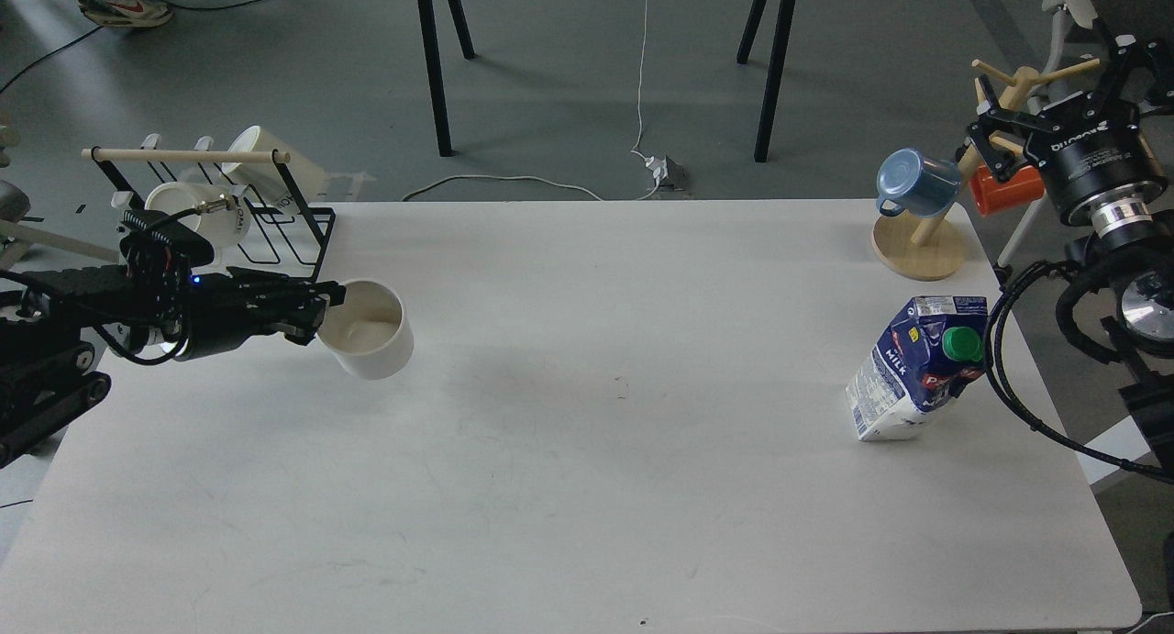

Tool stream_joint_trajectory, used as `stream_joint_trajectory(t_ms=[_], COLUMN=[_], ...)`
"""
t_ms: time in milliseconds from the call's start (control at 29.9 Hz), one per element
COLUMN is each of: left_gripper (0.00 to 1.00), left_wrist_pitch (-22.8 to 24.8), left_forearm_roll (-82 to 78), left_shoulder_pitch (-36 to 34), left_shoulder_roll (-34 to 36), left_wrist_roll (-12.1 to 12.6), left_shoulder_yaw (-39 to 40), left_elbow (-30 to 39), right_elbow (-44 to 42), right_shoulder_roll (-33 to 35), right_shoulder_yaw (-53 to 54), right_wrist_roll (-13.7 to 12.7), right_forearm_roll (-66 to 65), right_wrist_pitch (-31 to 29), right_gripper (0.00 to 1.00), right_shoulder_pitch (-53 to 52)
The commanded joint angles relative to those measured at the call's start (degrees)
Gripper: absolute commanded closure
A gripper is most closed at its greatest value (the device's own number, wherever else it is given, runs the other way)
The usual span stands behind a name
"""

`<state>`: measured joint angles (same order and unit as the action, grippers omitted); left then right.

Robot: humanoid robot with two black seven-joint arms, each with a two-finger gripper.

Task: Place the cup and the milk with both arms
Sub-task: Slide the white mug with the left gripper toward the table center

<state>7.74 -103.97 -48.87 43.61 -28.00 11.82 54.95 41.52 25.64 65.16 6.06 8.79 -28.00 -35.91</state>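
Observation:
The cup [371, 336], a plain white mug with a cream inside, is at the left of the white table [587, 487], tilted with its mouth toward me. My left gripper [323, 309] comes in from the left and is shut on the cup's left rim; the handle is hidden. The milk [917, 372], a blue and white carton with a green cap, stands on the table at the right, on its own. My right gripper [1046, 97] is open and empty, raised off the table's far right corner beside the mug tree, well behind the milk.
A wooden mug tree [920, 249] at the far right corner holds a blue mug [913, 183] and an orange mug [1004, 189]. A black wire rack [275, 221] with printed white mugs stands at the far left. A black cable [1009, 377] hangs next to the milk.

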Motion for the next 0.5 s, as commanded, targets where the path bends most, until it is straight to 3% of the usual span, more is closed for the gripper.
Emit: stream_joint_trajectory(t_ms=[0, 33, 268, 468], left_gripper=[0.96, 0.96, 0.96, 0.94], left_wrist_pitch=[5.69, 6.40, 7.11, 7.90], left_forearm_roll=[-0.44, -0.87, -9.13, -11.77], left_shoulder_pitch=[-5.44, -6.15, -6.77, -6.07], left_shoulder_roll=[-7.29, -10.18, -25.48, -34.38], left_wrist_roll=[0.00, 0.00, 6.46, 6.64], left_shoulder_yaw=[-0.30, -0.39, -0.57, -1.97], left_elbow=[0.95, 0.78, -0.45, -8.17], right_elbow=[0.05, 0.05, 1.54, 2.34], right_shoulder_roll=[0.29, 0.38, 2.14, 2.23], right_shoulder_yaw=[0.14, 0.23, 0.58, 0.58], right_wrist_roll=[0.00, 0.00, 0.00, 0.09], right_forearm_roll=[0.08, 0.08, 0.17, 0.17], right_wrist_pitch=[0.00, 0.00, 0.00, 0.00], right_gripper=[0.01, 0.01, 0.01, 0.01], right_shoulder_pitch=[0.58, 0.58, 1.54, 1.90])
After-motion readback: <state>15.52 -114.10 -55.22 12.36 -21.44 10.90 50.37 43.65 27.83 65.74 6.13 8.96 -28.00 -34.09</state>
